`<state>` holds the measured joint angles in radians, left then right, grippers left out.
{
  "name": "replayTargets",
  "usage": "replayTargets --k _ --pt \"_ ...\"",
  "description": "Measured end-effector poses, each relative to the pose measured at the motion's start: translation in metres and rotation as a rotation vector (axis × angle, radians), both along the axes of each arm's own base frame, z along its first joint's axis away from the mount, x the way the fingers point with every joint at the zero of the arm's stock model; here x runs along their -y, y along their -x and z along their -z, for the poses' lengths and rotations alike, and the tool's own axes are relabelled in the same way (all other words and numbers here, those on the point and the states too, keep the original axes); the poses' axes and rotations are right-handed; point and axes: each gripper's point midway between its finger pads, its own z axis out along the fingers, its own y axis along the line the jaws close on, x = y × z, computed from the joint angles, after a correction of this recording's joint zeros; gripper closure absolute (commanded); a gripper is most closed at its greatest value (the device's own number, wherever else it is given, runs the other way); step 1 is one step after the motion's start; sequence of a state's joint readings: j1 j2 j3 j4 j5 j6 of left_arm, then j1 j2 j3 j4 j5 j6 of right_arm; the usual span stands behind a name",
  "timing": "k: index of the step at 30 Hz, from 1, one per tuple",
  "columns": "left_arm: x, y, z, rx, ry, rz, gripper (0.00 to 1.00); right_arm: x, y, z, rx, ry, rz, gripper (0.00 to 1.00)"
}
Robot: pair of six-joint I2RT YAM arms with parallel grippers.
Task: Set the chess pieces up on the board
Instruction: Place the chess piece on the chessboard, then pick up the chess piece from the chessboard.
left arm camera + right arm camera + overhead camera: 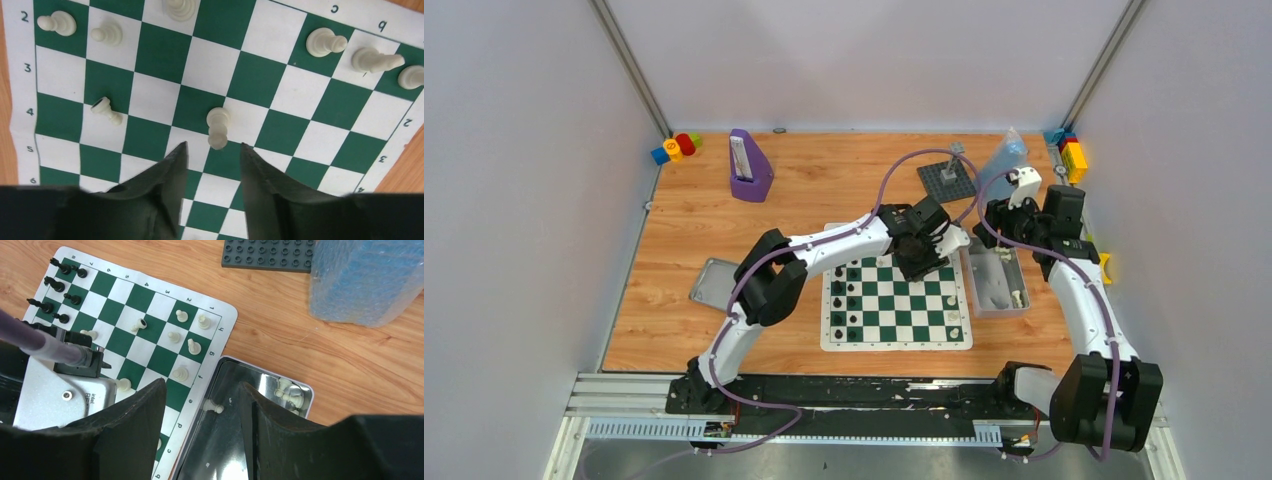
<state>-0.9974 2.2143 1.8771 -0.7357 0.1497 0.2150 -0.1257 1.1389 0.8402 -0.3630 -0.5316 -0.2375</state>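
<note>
Hovering over the far right part of the board (894, 343), the left gripper (213, 152) has its fingers spread with nothing between them. A cream pawn (218, 127) stands on the squares just ahead of the fingertips, untouched by either one.

We see the board lying flat on the wooden table (684, 250), between the two arms. The black pieces (852, 300) stand in two files along its left side. Other cream pieces (325, 42) are scattered over the right side, most of them upright, and one tipped piece (106, 109) lies on a white square near the border.

The right gripper (202, 390) hangs above the silver tin (215, 450), which sits just beside the board's right edge. Its fingers are also apart and empty. Inside the tin we can make out a loose cream pawn (212, 407) and a small cluster of cream figures (290, 390) in the far corner — too small for us to name.
</note>
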Motion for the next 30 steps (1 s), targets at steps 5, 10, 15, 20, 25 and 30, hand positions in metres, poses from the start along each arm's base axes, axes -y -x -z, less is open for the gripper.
replayTargets --k 5,10,15,20,25,30 --pt "-0.006 -0.001 -0.004 0.023 -0.007 -0.009 0.20 -0.003 0.001 0.006 -0.035 -0.013 -0.018 0.45" --pt "-0.018 0.002 -0.032 0.063 0.033 -0.012 0.16 -0.011 0.008 0.008 -0.055 -0.035 -0.070 0.46" --pt "-0.048 0.007 -0.074 0.111 0.102 -0.023 0.13 -0.028 0.016 0.010 -0.064 -0.047 -0.161 0.42" --pt "-0.101 -0.006 -0.106 0.151 0.164 -0.101 0.10 -0.064 0.028 0.020 -0.093 -0.026 -0.299 0.40" --pt "-0.150 -0.031 -0.122 0.187 0.191 -0.217 0.08 -0.111 0.045 0.044 -0.150 0.039 -0.458 0.40" --pt "-0.176 -0.045 -0.134 0.209 0.221 -0.285 0.07 -0.130 0.054 0.080 -0.252 0.113 -0.519 0.41"
